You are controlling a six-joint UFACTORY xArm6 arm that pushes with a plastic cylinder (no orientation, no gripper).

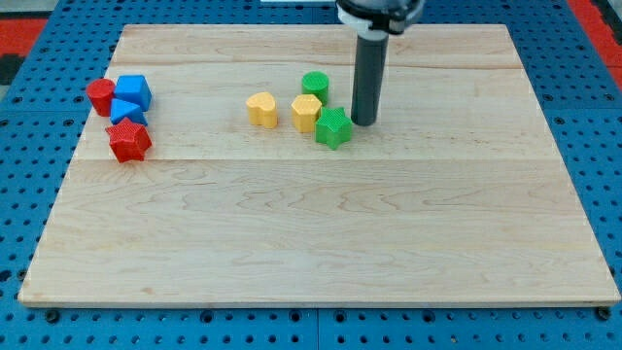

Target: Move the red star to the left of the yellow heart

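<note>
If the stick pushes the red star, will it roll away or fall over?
Probably neither. The red star-shaped block sits flat and squat on the smooth wooden board, so it should slide. Its points may make it spin. My tip is far off, beside the green star block.

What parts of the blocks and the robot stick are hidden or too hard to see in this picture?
- Camera view: the arm above my tip is cut off by the view's top edge.
- The blue triangle block is partly hidden by the red star.
- The green round block has its lower part hidden by the yellow hexagon.
- The yellow heart is too small for its notch to show clearly.
</note>
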